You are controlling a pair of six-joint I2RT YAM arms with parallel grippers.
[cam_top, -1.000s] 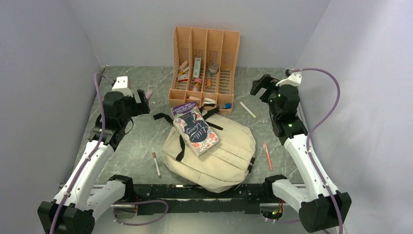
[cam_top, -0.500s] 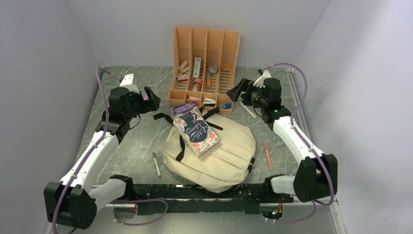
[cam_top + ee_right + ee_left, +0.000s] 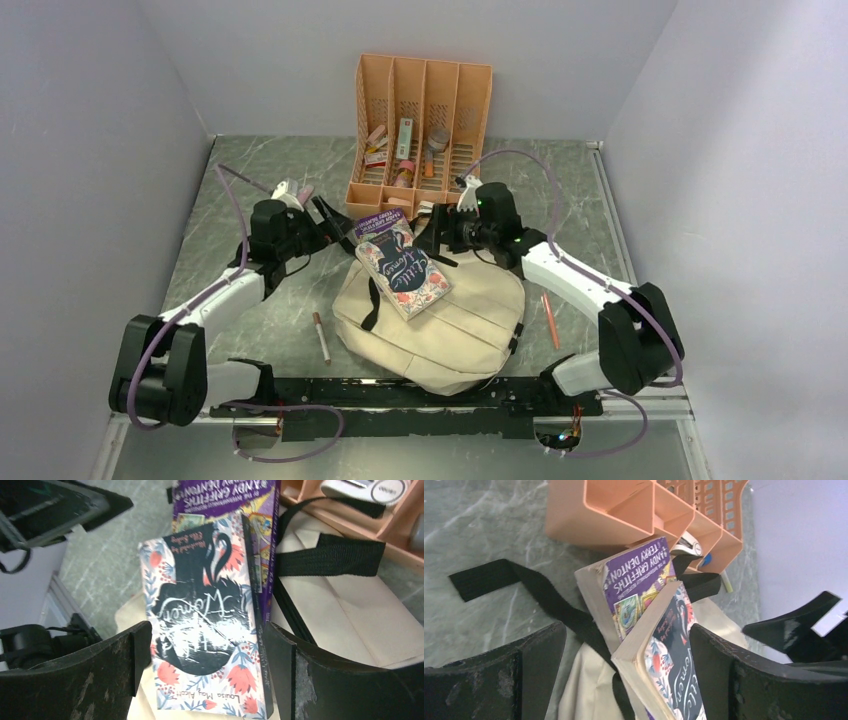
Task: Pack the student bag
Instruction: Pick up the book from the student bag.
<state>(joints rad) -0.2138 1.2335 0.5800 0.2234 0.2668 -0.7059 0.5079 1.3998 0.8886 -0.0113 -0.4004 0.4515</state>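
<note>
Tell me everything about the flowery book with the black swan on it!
The flowery paperback book is shut and lies face up: a pale cover with a black swan, white curly writing, red flowers and blue leaves. It sits slantwise on a purple-covered book, which pokes out at its far end, and both rest on the cream fabric backpack. The left claw and right claw stand open at either side of it, seemingly not touching.

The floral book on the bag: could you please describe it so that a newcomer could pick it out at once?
The cream student bag lies mid-table, in front of the orange organiser. Two stacked books rest on its far left part; the floral book is the upper one, a black swan among red flowers, not the purple book beneath.
</note>
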